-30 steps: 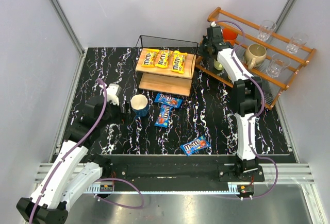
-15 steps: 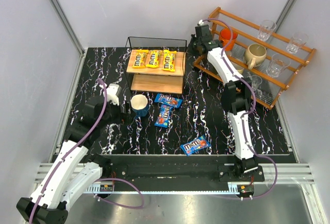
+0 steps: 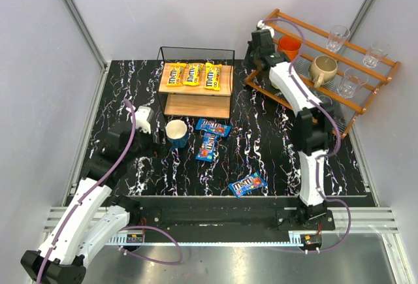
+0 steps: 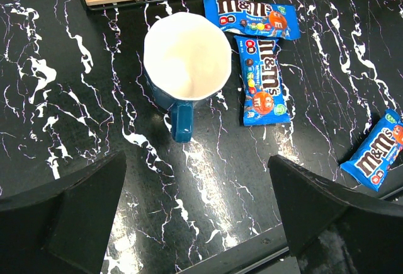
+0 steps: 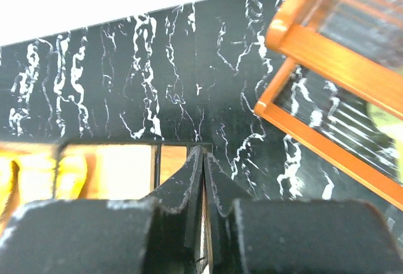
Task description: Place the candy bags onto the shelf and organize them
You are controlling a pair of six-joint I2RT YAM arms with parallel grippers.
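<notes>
The shelf (image 3: pixel 196 106) stands at the back centre of the table, and three yellow candy bags (image 3: pixel 193 74) lie side by side on its top board. Three blue candy bags lie on the table: one (image 3: pixel 213 126) just in front of the shelf, one (image 3: pixel 208 147) below it, one (image 3: pixel 247 184) near the front edge. My right gripper (image 3: pixel 255 46) is at the shelf's back right corner. Its jaws (image 5: pixel 204 151) stand almost together over the corner wire, with only a thin slit between them. My left gripper (image 4: pixel 195 167) hangs open over bare table, near the blue bags (image 4: pixel 263 80).
A blue mug (image 3: pixel 176 132) with a white inside stands in front of the shelf's left end, just ahead of my left gripper. The orange-brown slatted rack (image 3: pixel 339 94) with glasses, a beige mug and a red cup fills the back right, close behind my right arm.
The shelf has slid left and away from the orange rack, with my right gripper at its corner. The right gripper has since edged back to the right. The left arm has not moved.
</notes>
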